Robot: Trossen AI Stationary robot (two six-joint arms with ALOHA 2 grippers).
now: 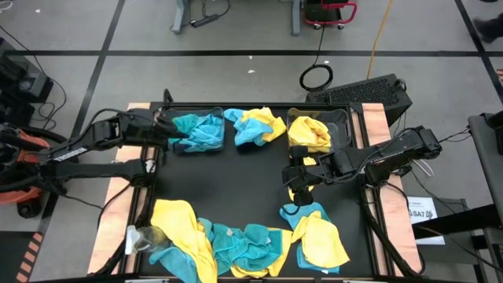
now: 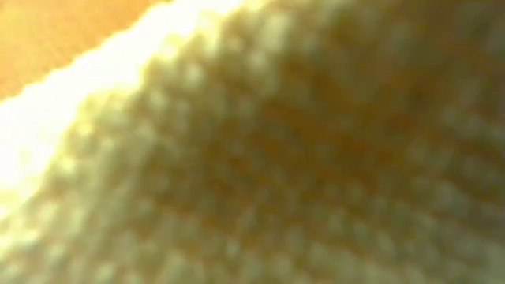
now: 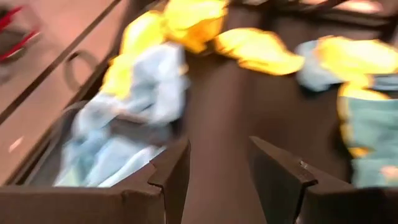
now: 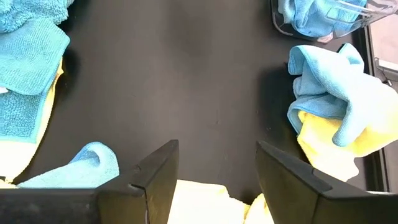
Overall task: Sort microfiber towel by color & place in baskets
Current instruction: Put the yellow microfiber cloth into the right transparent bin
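The high view alone showed the whole black table [image 1: 236,181]. The low view was filled by a close, nubbed yellow weave [image 2: 300,158] and showed nothing else.

The left gripper [image 1: 167,132] stood at the far left of the table, beside a clear basket [image 1: 211,115] holding teal towels [image 1: 200,132]. In the left wrist view its two dark, wedge-shaped fingers [image 3: 171,177] stood apart with bare table between them; the picture was blurred.

The right gripper [image 1: 296,178] stood right of the table's middle, just nearer than the second clear basket [image 1: 339,119], which held a yellow towel [image 1: 309,132]. In the right wrist view its fingers [image 4: 158,171] were spread, with nothing visibly pinched. A pale yellow cloth [image 4: 205,202] lay at the fingers' base; whether it touched them could not be told.

Only the right wrist view showed the looped terry pile and stitched hems of the teal cloths [image 4: 31,56].

A mixed teal and yellow heap [image 1: 255,126] lay between the baskets. More crumpled towels [image 1: 236,244] lay along the near edge, and a teal and yellow pair [image 1: 318,232] lay near the right gripper.
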